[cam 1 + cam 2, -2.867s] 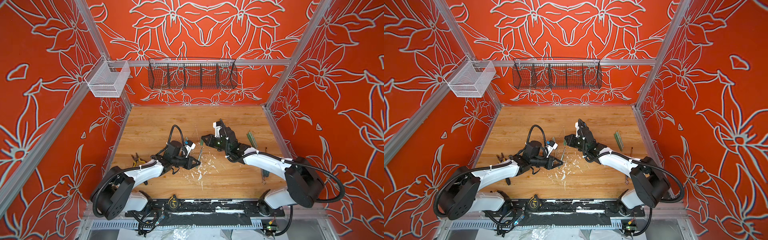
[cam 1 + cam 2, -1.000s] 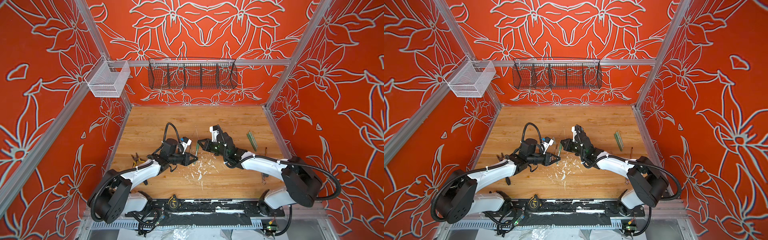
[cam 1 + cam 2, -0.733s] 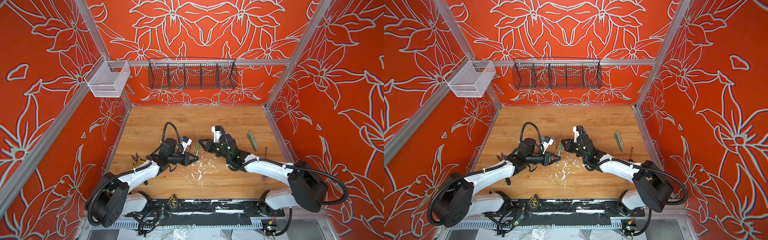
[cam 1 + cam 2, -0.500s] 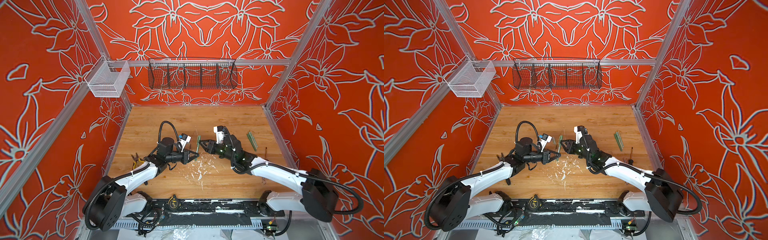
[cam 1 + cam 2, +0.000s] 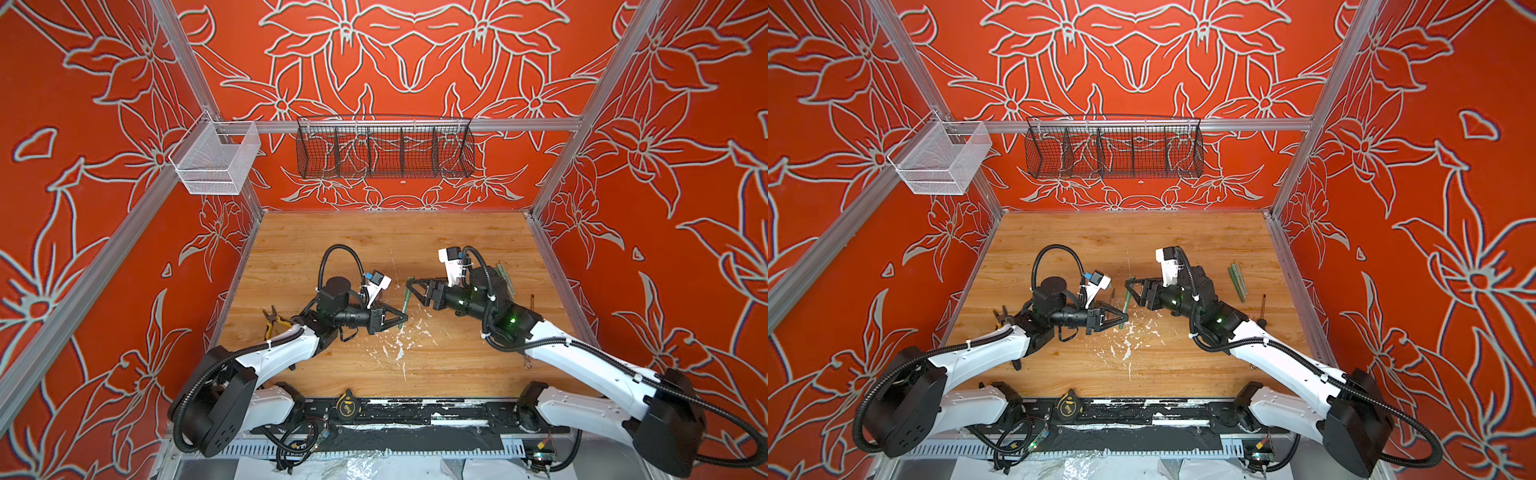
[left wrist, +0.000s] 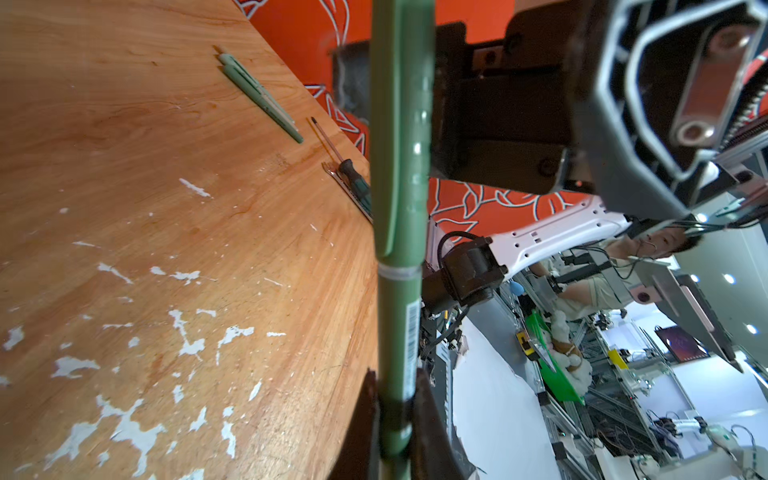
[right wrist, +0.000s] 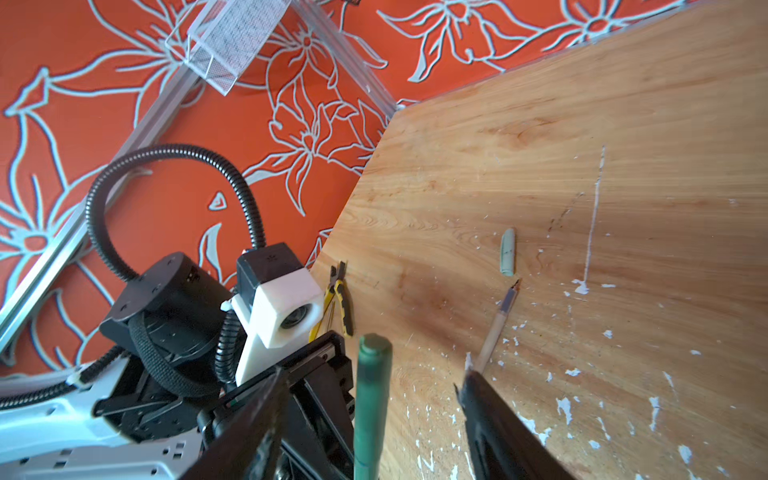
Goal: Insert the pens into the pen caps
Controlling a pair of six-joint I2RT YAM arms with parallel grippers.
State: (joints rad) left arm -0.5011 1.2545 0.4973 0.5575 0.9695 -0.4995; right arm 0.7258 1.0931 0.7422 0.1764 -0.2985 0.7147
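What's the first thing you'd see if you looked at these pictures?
The bright orange-red walls covered in big white flowers jump out first, all around the wooden table. Over its middle, the left claw pinches a green pen, and the right claw stands open around the pen's other end.

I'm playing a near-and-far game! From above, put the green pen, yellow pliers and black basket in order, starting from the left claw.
1. Green pen: pinched in the left claw.
2. Yellow pliers: on the table, far left.
3. Black basket: hanging high at the back.
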